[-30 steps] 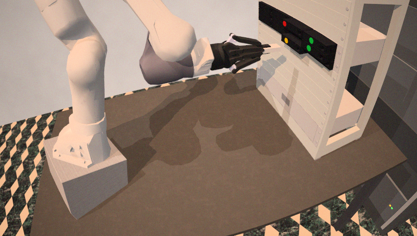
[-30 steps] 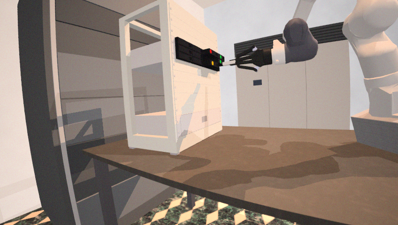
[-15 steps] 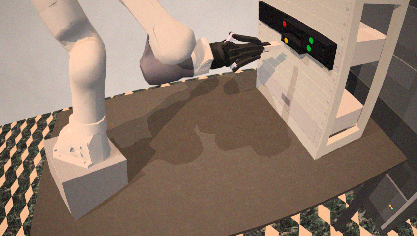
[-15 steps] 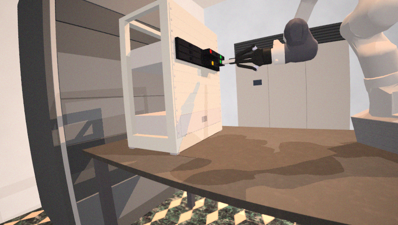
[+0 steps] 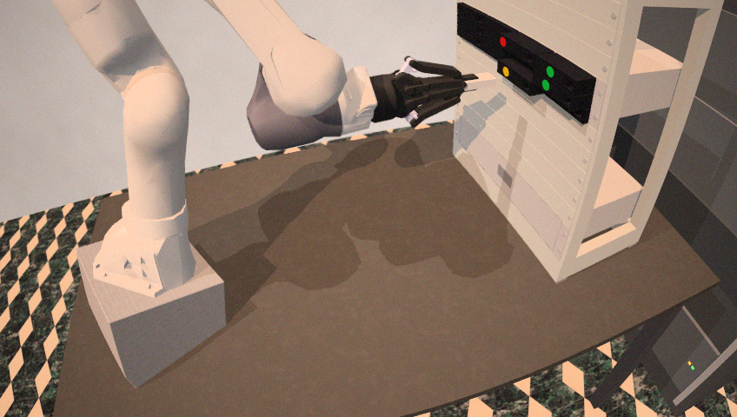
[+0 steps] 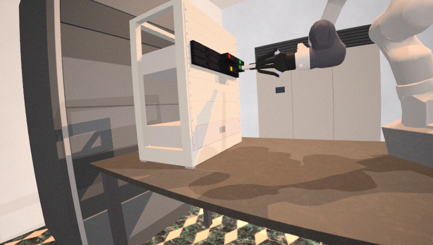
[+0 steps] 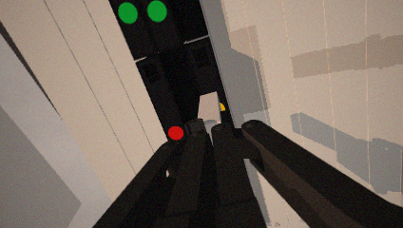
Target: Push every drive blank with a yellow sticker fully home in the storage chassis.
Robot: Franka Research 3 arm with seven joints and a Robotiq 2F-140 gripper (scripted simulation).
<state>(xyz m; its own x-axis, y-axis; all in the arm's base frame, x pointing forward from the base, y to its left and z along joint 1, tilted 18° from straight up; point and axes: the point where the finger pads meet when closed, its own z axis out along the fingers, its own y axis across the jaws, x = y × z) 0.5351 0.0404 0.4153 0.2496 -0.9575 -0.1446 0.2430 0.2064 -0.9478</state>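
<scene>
The pale rack (image 5: 522,170) (image 6: 209,106) (image 7: 309,38) stands on the table, with the black storage chassis (image 5: 576,100) (image 6: 201,57) high in its front. Four blanks stand out of it. One has a yellow sticker (image 5: 505,72) (image 6: 231,68) (image 7: 221,107), one a red sticker (image 5: 502,41) (image 6: 229,56) (image 7: 175,132), and two have green stickers (image 5: 549,71) (image 5: 545,84) (image 6: 239,62) (image 7: 127,12) (image 7: 157,10). My gripper (image 5: 486,77) (image 6: 247,67) (image 7: 212,106) is shut and empty. It points level at the rack, its pale fingertips just in front of the yellow-sticker blank and partly hiding the sticker in the wrist view.
The brown table (image 5: 393,320) (image 6: 304,188) carries the rack and the arm's pedestal (image 5: 155,320). A dark shelving frame (image 6: 45,127) stands behind the rack, and a pale cabinet (image 6: 318,103) stands beyond the table. A small grey box (image 5: 687,356) sits on the floor.
</scene>
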